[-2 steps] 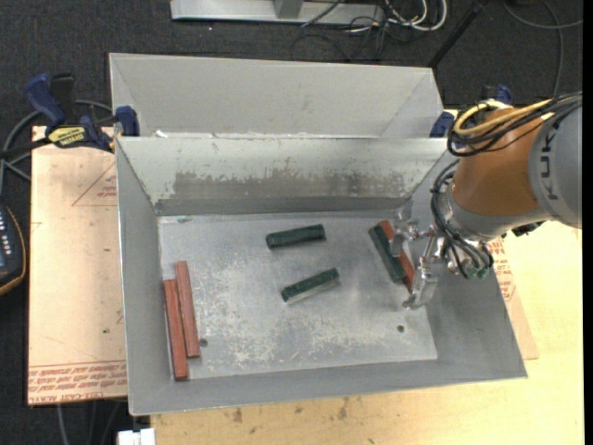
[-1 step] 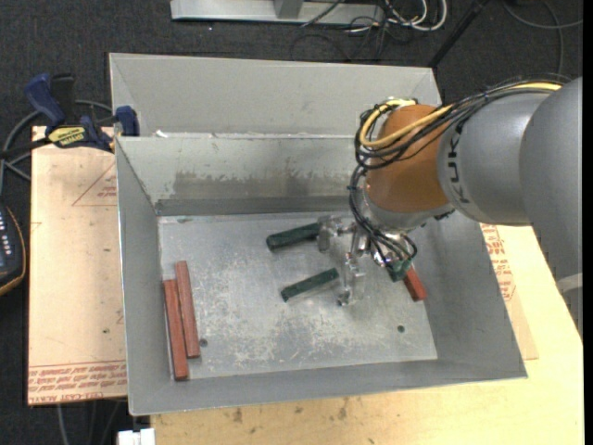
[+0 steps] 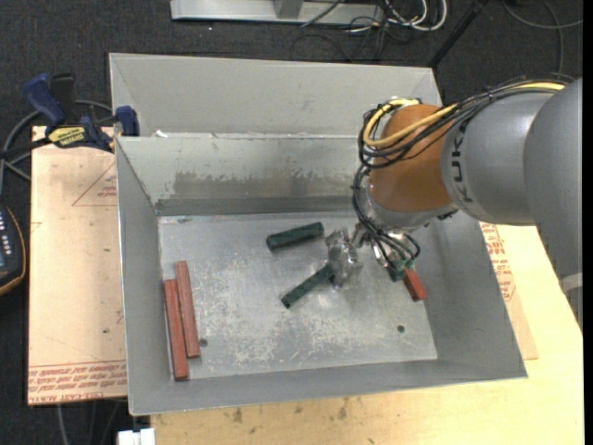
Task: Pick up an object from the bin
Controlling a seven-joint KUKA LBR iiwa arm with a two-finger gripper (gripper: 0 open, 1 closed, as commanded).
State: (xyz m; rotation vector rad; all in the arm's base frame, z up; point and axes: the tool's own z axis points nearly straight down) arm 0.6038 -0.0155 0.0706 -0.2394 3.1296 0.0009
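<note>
— Where is the gripper (image 3: 345, 260) just now?

— Low in the bin (image 3: 139, 248), a little right of the middle of the floor, tucked under the arm's orange cover (image 3: 408, 170). It sits right at the upper right end of a dark green bar (image 3: 309, 289). The bar lies flat and slanted, running down and to the left from there.

— Has it got hold of the bar?

— I can't tell from here. The gripper's metal overlaps the bar's end, but whether it is clenched or released doesn't show.

— What else lies about?

— A dark green cylinder (image 3: 295, 237) lies just up and left of the gripper, towards the back wall and apart from the bar. On the gripper's other side, near the right wall, there's a small red piece (image 3: 414, 287) with something green at its upper end. Two red-brown sticks (image 3: 181, 318) lie side by side, touching, along the left wall, well apart from all that.
</note>
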